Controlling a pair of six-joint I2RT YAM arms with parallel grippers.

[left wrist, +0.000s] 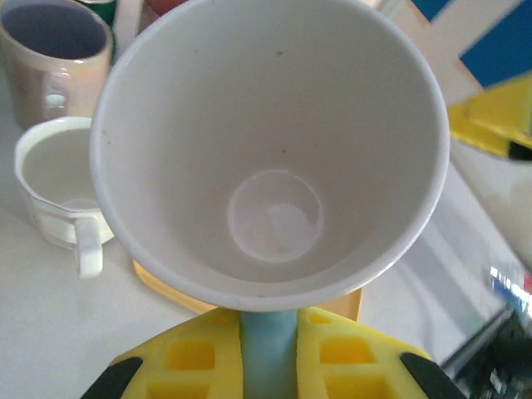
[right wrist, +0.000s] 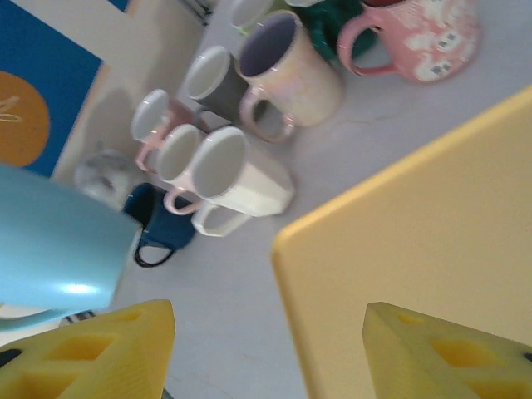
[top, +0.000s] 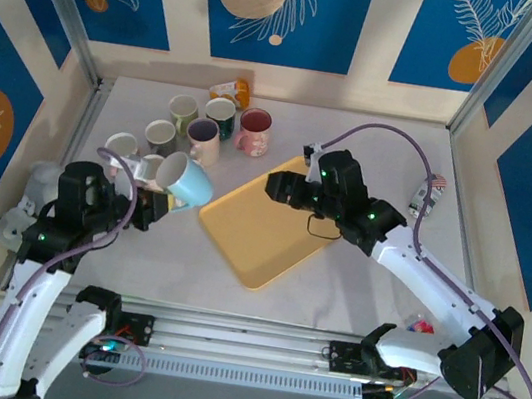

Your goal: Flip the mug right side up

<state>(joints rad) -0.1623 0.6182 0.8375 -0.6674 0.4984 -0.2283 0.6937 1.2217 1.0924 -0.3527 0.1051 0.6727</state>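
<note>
So, the left gripper is clamped tight on the handle of the light blue mug, and in the left wrist view the blue handle is seen squeezed between the yellow pads with no gap left. The mug is held up off the table, over its left side, tipped so that its white inside is turned toward the wrist camera, where the whole round mouth and the bottom can be looked straight into. From above it is seen tilted, not upright, with the rim pointed toward the left edge. Just beside it, toward the middle of the table, a yellow tray is laid flat, and the mug is hung close to the tray's left corner without touching it. Over the tray's far corner the right gripper is hovered with its jaws parted and nothing between them; in its own wrist view the two yellow fingers are seen well apart, with the tray's edge and bare table between. Further out, a bunch of other mugs is crowded toward the far left corner of the table: a pink one, a cream one with a purple inside, a plain white one, a grey one and a dark blue one, all mouth-up and packed near each other.
</note>
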